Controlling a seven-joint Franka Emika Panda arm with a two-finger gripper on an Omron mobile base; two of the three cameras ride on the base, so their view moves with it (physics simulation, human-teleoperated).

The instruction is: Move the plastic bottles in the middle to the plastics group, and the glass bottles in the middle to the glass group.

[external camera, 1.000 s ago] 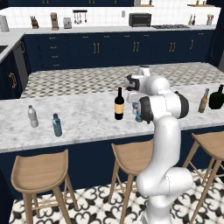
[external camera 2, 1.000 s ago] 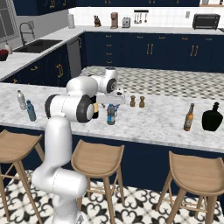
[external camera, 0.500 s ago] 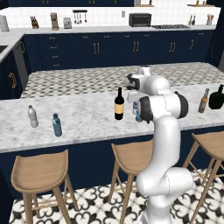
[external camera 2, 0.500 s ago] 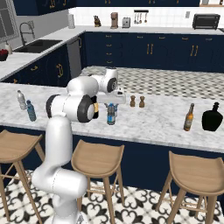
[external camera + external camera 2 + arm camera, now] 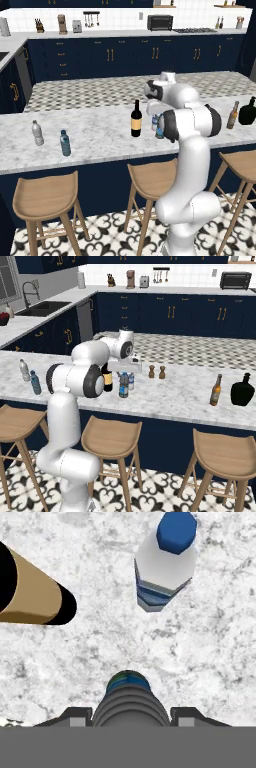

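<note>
My gripper (image 5: pixel 131 714) points straight down over the marble counter (image 5: pixel 95 135) and is shut on the dark grey-tinted plastic bottle (image 5: pixel 129 699), a fingertip on each side of its ribbed body. That bottle (image 5: pixel 123 385) hangs upright just off the counter. Just beyond it is the whitish plastic bottle (image 5: pixel 165 562) with a blue label and a blue cap. The tall dark wine bottle (image 5: pixel 136 118) with its tan label stands to the left. The plastics group, a clear bottle (image 5: pixel 36 133) and a teal one (image 5: pixel 65 143), is far left. The amber bottle (image 5: pixel 233 115) and the squat black bottle (image 5: pixel 247 112) are far right.
Two small shakers (image 5: pixel 156 372) stand behind the middle bottles. Wooden stools (image 5: pixel 45 197) line the counter's near edge. Bare marble lies between the middle bottles and each group.
The jaws have shut from wide open onto the dark grey bottle. The arm has risen a little, and the other bottles have stayed where they were.
</note>
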